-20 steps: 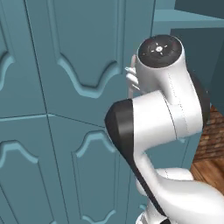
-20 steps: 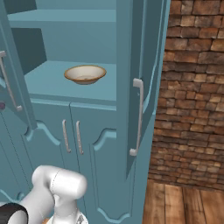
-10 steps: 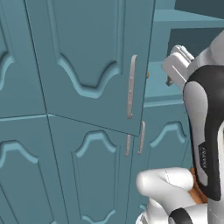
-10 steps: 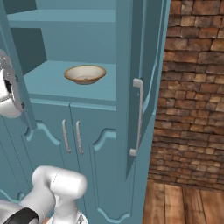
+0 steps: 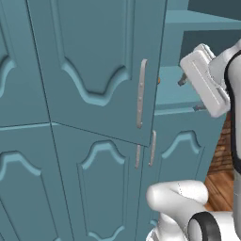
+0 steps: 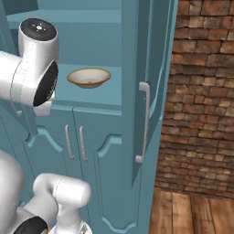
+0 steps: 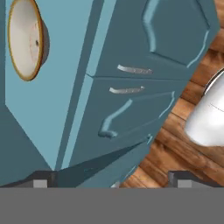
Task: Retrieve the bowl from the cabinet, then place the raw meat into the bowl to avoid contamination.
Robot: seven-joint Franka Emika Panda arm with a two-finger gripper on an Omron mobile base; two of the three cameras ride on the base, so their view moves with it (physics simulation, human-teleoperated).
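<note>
Since the earlier frames the arm has swung upward and toward the open shelf. In the left base view the hand, which a second ago sat behind the arm's round joint near the door, now stands at the right edge beside the shelf opening. In the right base view the arm's large white joint, absent a second ago and only at the left edge half a second ago, now stands at upper left, level with the shelf. The cabinet itself has not shifted in either base view.

The gripper (image 7: 112,179) is released, its two dark fingertips (image 7: 40,180) spread wide apart at the bottom of the hand view with nothing between them.

The bowl (image 6: 88,77) sits upright on the teal shelf (image 6: 105,93) inside the cabinet (image 6: 137,55), alone on that shelf and apart from the arm. In the hand view the bowl (image 7: 24,39) appears at upper left, turned on edge by the camera's roll, well apart from the fingertips.

The upper right door (image 6: 147,91) stands open, edge-on toward the camera, with its silver bar handle (image 6: 143,121) facing out. The upper left door (image 5: 94,66) also hangs open across the left base view, hiding most of the shelf from that side. Below the shelf, two lower doors (image 6: 91,160) are closed, their slim handles side by side. A brick wall (image 6: 201,91) stands to the right of the cabinet, above a wooden floor (image 6: 192,215).
</note>
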